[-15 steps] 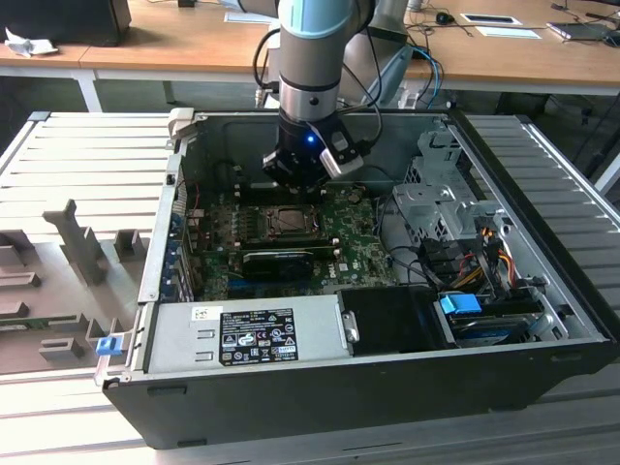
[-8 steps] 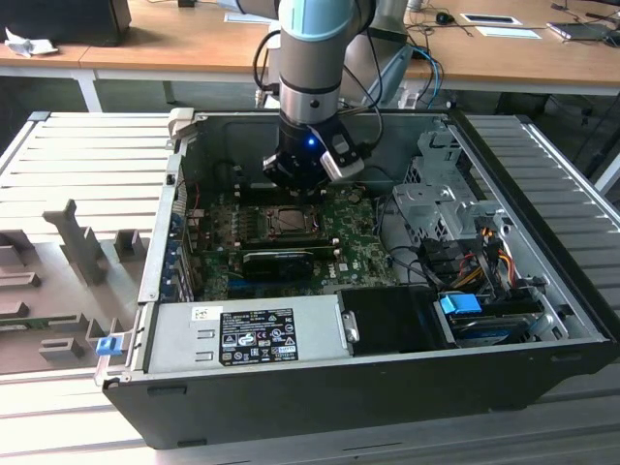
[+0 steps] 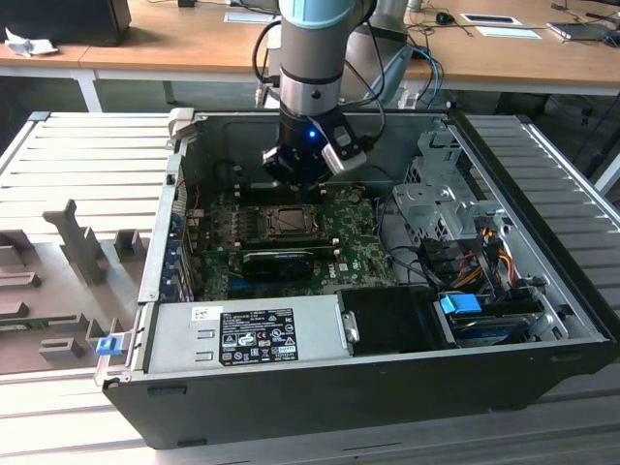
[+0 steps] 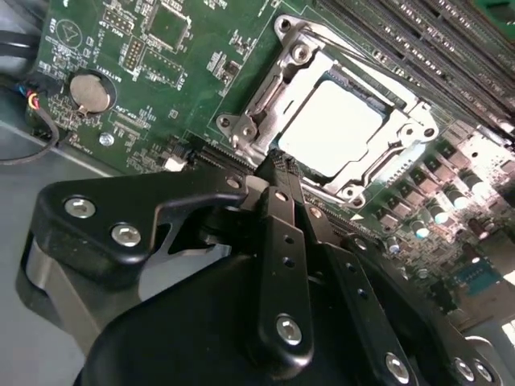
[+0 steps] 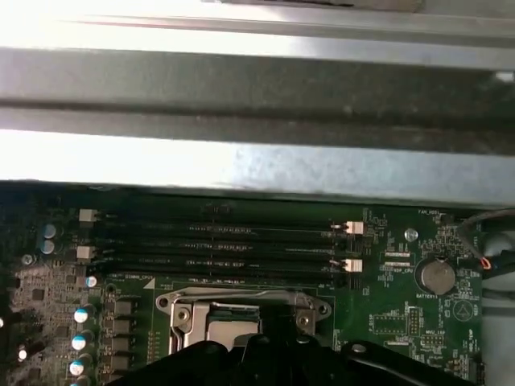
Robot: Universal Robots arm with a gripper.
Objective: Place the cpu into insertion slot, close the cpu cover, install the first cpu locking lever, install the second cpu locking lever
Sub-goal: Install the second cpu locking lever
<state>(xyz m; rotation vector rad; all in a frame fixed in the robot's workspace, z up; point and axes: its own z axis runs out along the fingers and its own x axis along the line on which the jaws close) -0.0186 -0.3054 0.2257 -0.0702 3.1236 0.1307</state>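
The cpu [image 4: 330,129] lies flat in the socket with its silver-grey top showing. The cpu cover [image 4: 256,108], a grey metal frame, lies down around it with the chip in its window. My gripper [image 4: 275,163] is shut, its black fingers meeting at a tip right at the socket's edge, with nothing seen between them. In the exterior view the gripper [image 3: 302,176] hangs just above the socket [image 3: 287,221] on the green motherboard. The first wrist view shows the cover [image 5: 241,302] just beyond the gripper's black body. I cannot tell how the locking levers stand.
The open computer case [image 3: 320,387] holds a power supply [image 3: 242,334], a long black card [image 3: 281,260] and a drive cage [image 3: 436,194]. Memory slots [image 5: 217,241] and the case wall [image 5: 257,161] lie beyond the socket. A coin battery [image 4: 88,92] sits nearby.
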